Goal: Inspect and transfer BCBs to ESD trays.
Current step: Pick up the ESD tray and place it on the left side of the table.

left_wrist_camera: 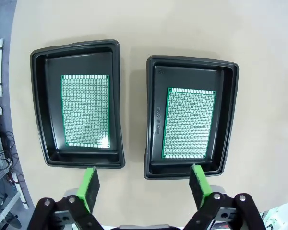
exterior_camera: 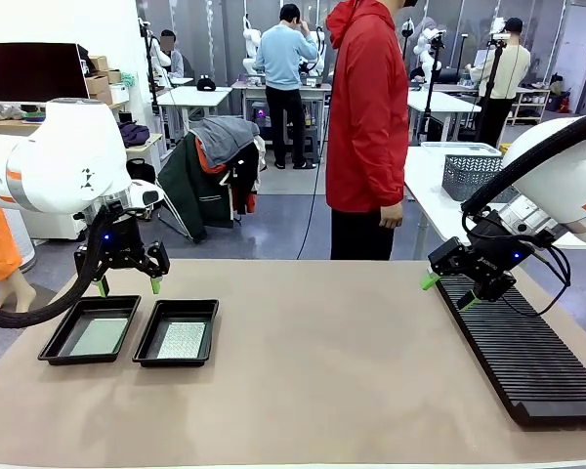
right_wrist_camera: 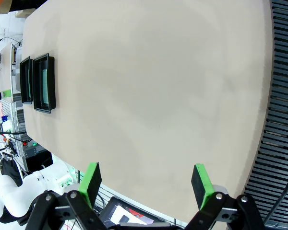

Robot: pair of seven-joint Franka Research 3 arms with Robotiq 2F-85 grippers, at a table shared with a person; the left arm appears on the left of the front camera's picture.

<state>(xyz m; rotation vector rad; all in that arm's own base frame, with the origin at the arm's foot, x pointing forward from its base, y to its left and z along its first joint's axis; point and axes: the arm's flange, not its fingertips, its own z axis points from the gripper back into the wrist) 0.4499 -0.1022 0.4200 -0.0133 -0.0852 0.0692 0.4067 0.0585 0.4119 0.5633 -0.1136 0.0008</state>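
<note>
Two black ESD trays sit side by side at the table's left: one tray (exterior_camera: 90,332) (left_wrist_camera: 77,103) on the outside, the other tray (exterior_camera: 177,333) (left_wrist_camera: 189,117) beside it. A green BCB (exterior_camera: 100,336) (left_wrist_camera: 85,110) lies flat in the first, and a second BCB (exterior_camera: 183,340) (left_wrist_camera: 189,122) lies in the other. My left gripper (exterior_camera: 128,284) (left_wrist_camera: 145,188) hovers open above the trays' far edge, holding nothing. At the right, my right gripper (exterior_camera: 446,291) (right_wrist_camera: 146,183) hangs open and empty over the far end of the rack. Both trays (right_wrist_camera: 38,82) appear small and far off in the right wrist view.
A long black ribbed slotted rack (exterior_camera: 523,352) (right_wrist_camera: 281,120) runs along the table's right side, its slots holding nothing. A person in a red jacket (exterior_camera: 368,107) stands at the far side. A grey mesh basket (exterior_camera: 476,171) rests on a white table behind. The tan tabletop (exterior_camera: 322,362) lies between trays and rack.
</note>
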